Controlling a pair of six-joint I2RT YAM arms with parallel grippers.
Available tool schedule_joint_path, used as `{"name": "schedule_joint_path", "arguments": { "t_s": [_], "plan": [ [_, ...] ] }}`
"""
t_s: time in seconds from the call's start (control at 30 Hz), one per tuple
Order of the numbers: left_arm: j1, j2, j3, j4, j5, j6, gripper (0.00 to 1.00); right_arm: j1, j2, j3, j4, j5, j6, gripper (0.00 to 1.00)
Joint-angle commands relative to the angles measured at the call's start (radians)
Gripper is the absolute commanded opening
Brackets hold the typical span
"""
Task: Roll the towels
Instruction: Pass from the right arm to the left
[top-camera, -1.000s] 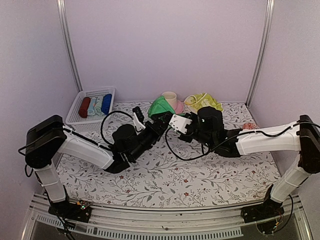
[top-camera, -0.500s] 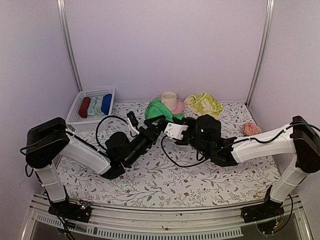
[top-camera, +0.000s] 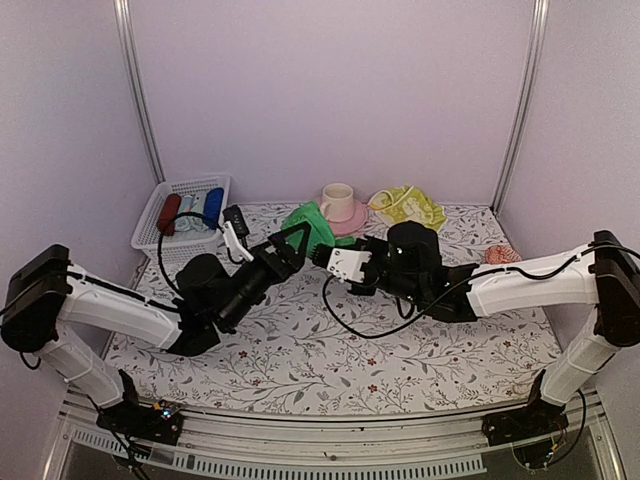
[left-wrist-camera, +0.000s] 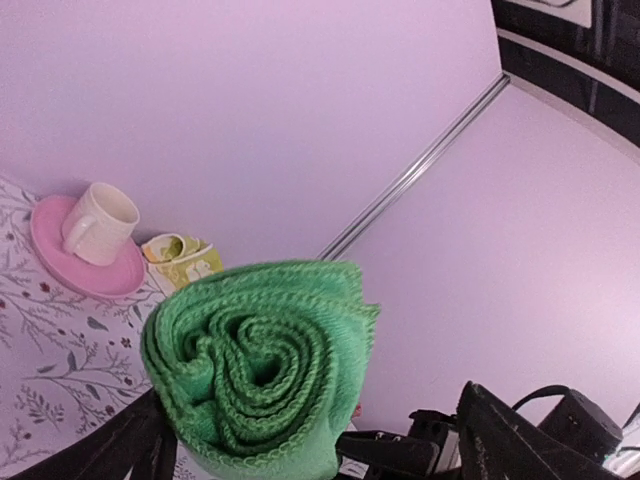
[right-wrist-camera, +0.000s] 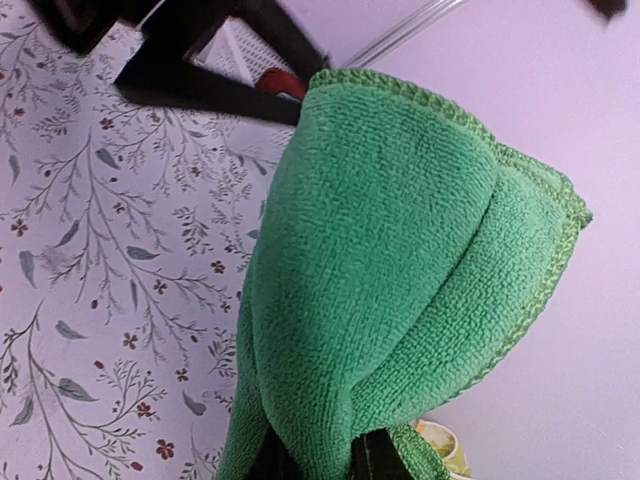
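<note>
Left gripper (top-camera: 296, 246): released, jaws spread wide to either side of the green towel (left-wrist-camera: 260, 365); one finger looks to brush the cloth but nothing is squeezed
Right gripper (right-wrist-camera: 318, 458): clenched on the green towel's lower edge, the cloth rising in a bunch out of its fingers
Green towel: wound into a loose coil whose spiral end faces the left wrist camera; between the two grippers at about 12 o'clock from the middle of the table (top-camera: 330, 350), and seemingly held clear of it
Just changed: a second ago the left jaws stood narrower and further in toward 1 o'clock, close to the pink saucer (top-camera: 357, 214); they have since opened fully and the left arm has drawn back toward 9 o'clock, while the right gripper has kept its pinch and the coil has come away from the saucer toward 8 o'clock
Meaning for the task: the left side has let go, so the coil now seems to hang on the right gripper alone; the green towel looks rolled, though loosely enough that it could spring open
Yellow towel (top-camera: 408, 205): a crumpled heap at 1 o'clock by the back wall, just at 3 o'clock of the saucer and its cup (top-camera: 338, 194), not yet rolled
Basket (top-camera: 145, 225): at 10 o'clock, holding dark red, pale blue and deep blue cloth rolls (top-camera: 190, 211); probably where the green coil belongs
Left to do: roughly half, since the yellow towel is untouched
</note>
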Motion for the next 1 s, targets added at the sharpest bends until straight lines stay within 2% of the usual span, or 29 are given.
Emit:
{"name": "schedule_joint_path", "arguments": {
  "t_s": [0.0, 0.13, 0.23, 0.33, 0.47, 0.63, 0.73, 0.97],
  "plan": [
    [-0.011, -0.157, -0.053, -0.036, -0.044, 0.348, 0.97, -0.056, 0.014, 0.034, -0.315, -0.245, 0.087, 0.02],
    [0.013, -0.260, -0.058, -0.184, 0.123, 0.614, 0.97, -0.062, 0.011, 0.038, -0.376, -0.327, 0.066, 0.02],
    [0.059, -0.329, -0.074, -0.271, 0.379, 0.742, 0.97, -0.065, 0.003, 0.053, -0.431, -0.372, 0.050, 0.02],
    [0.075, -0.363, -0.005, -0.510, 0.576, 0.914, 0.97, -0.069, -0.006, 0.066, -0.493, -0.409, 0.023, 0.02],
    [0.105, -0.299, 0.120, -0.797, 0.814, 1.087, 0.97, -0.072, -0.048, 0.063, -0.569, -0.471, -0.047, 0.02],
    [0.114, -0.186, 0.263, -1.024, 1.047, 1.165, 0.97, -0.074, -0.074, 0.089, -0.710, -0.550, -0.120, 0.02],
    [0.110, -0.123, 0.332, -1.116, 1.099, 1.190, 0.97, -0.074, -0.091, 0.095, -0.746, -0.588, -0.139, 0.02],
    [0.086, -0.046, 0.400, -1.244, 1.068, 1.211, 0.97, -0.076, -0.091, 0.106, -0.787, -0.589, -0.164, 0.02]
  ]
}}
